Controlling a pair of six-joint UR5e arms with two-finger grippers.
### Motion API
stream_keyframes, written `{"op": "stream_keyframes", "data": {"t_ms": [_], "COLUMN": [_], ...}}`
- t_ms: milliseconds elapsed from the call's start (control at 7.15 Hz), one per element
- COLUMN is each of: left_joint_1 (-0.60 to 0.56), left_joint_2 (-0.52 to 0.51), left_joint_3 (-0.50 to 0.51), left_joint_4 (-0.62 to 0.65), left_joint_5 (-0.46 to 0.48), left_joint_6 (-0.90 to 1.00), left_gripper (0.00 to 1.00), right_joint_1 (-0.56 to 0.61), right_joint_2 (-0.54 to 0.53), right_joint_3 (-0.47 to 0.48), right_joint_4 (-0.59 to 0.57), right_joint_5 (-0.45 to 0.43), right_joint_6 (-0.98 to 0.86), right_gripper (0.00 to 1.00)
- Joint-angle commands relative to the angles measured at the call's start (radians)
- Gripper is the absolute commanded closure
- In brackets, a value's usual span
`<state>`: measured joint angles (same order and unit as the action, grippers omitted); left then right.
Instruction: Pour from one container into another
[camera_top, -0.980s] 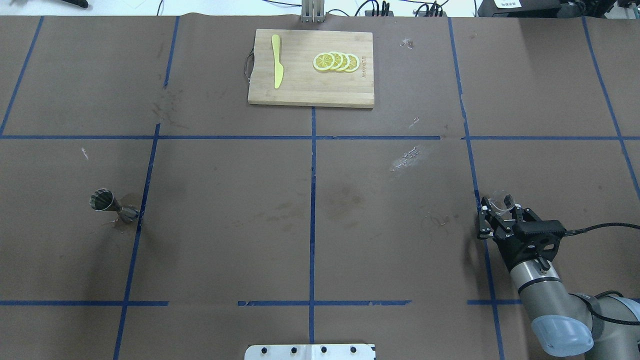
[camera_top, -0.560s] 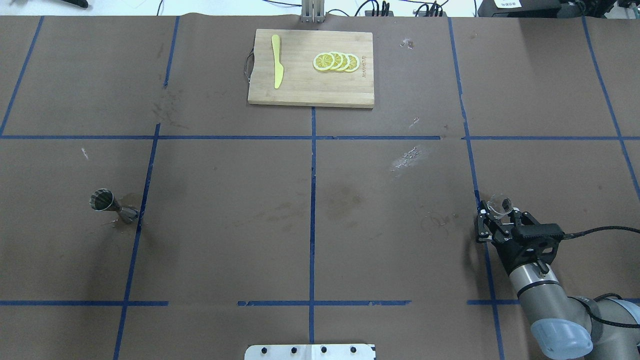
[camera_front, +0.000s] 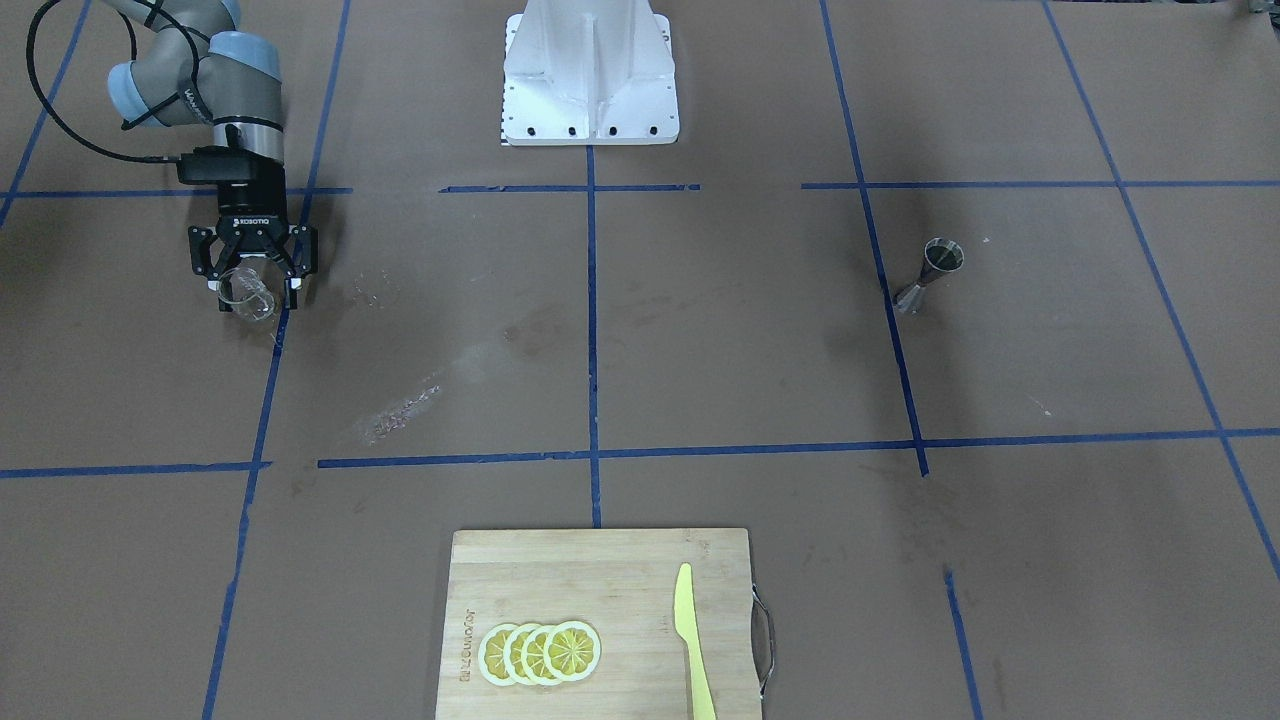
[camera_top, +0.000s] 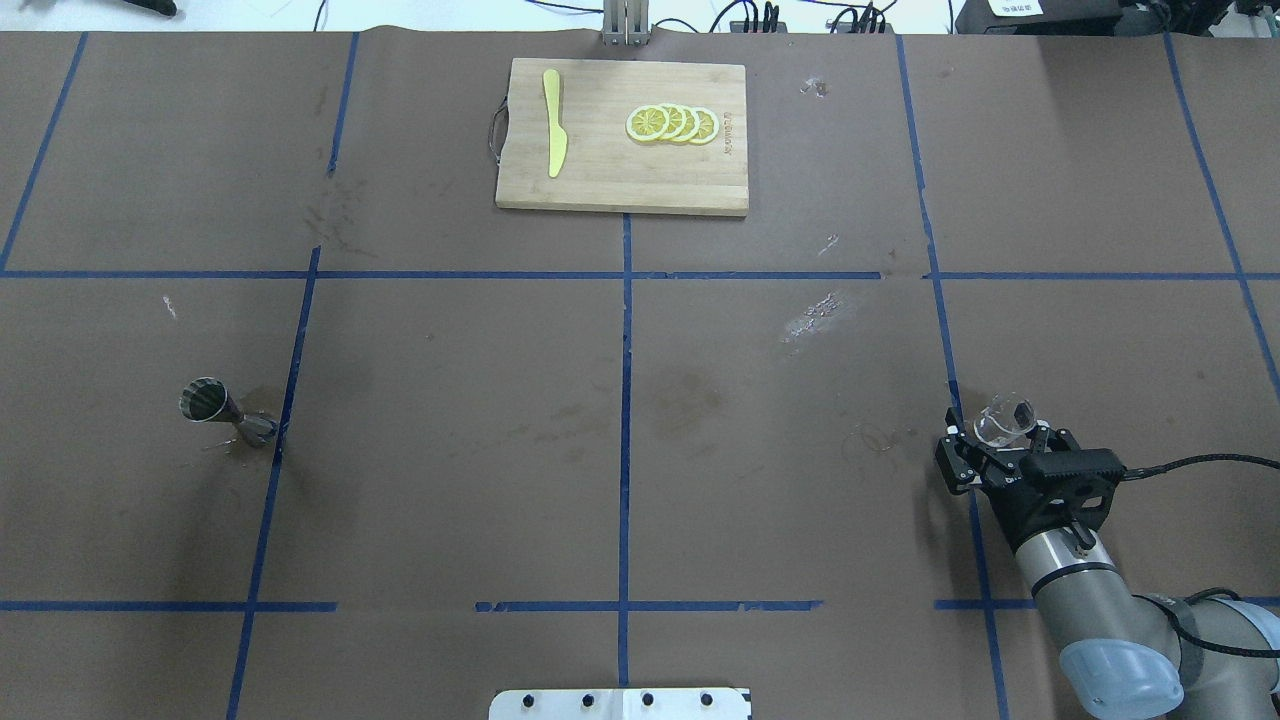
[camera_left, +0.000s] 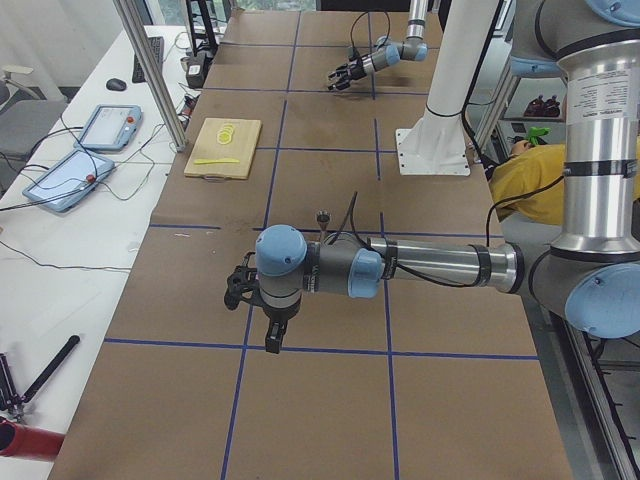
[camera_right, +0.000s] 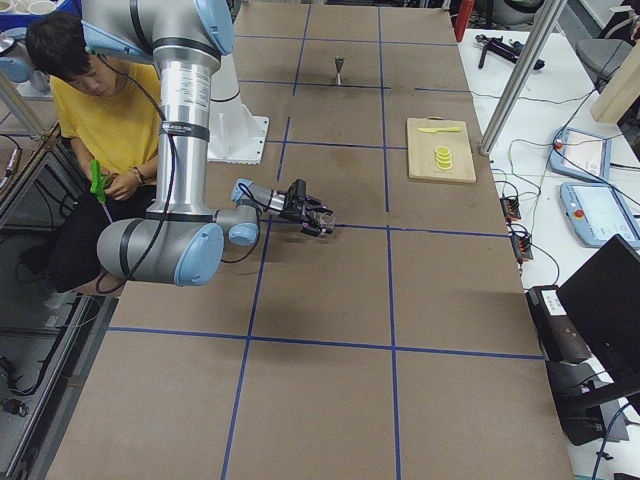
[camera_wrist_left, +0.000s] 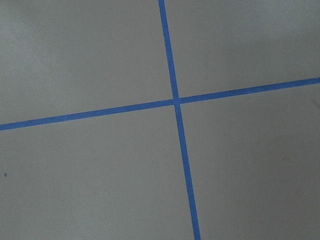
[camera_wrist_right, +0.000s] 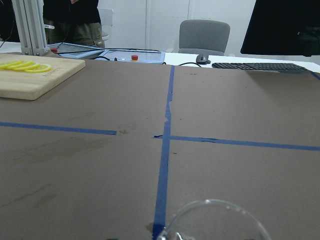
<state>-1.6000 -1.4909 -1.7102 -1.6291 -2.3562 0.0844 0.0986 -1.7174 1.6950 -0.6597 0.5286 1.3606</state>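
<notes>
My right gripper (camera_top: 992, 452) is opening around the clear glass cup (camera_top: 1003, 420) at the right side of the table. The cup (camera_front: 246, 292) sits between the fingers, on the brown surface, beside a blue tape line. Its rim (camera_wrist_right: 216, 220) fills the bottom of the right wrist view. The steel jigger (camera_top: 226, 412) stands alone far off at the left side, also seen in the front view (camera_front: 931, 274). My left gripper (camera_left: 240, 290) shows only in the exterior left view, well above the table's near end. It is open.
A wooden cutting board (camera_top: 620, 180) lies at the far middle edge with lemon slices (camera_top: 672, 123) and a yellow knife (camera_top: 553, 122) on it. The white robot base plate (camera_front: 590, 75) is at the near middle. A seated person (camera_right: 85, 110) is beside the robot.
My right gripper has opened wider around the glass cup. The jigger has stayed where it was.
</notes>
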Motion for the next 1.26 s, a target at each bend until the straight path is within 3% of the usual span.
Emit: {"op": "stream_keyframes", "data": {"t_ms": [0,1120], "left_joint_1": [0.000,0.000], "left_joint_2": [0.000,0.000], "left_joint_3": [0.001,-0.002], "left_joint_4": [0.000,0.000], "left_joint_5": [0.000,0.000], "left_joint_6": [0.000,0.000], "left_gripper": [0.00,0.00], "right_joint_1": [0.000,0.007], "right_joint_2": [0.002,-0.013], "right_joint_3": [0.000,0.018], "right_joint_4": [0.002,0.003], "right_joint_5": [-0.001,-0.024], "right_joint_6": [0.000,-0.011], "right_gripper": [0.00,0.00]}}
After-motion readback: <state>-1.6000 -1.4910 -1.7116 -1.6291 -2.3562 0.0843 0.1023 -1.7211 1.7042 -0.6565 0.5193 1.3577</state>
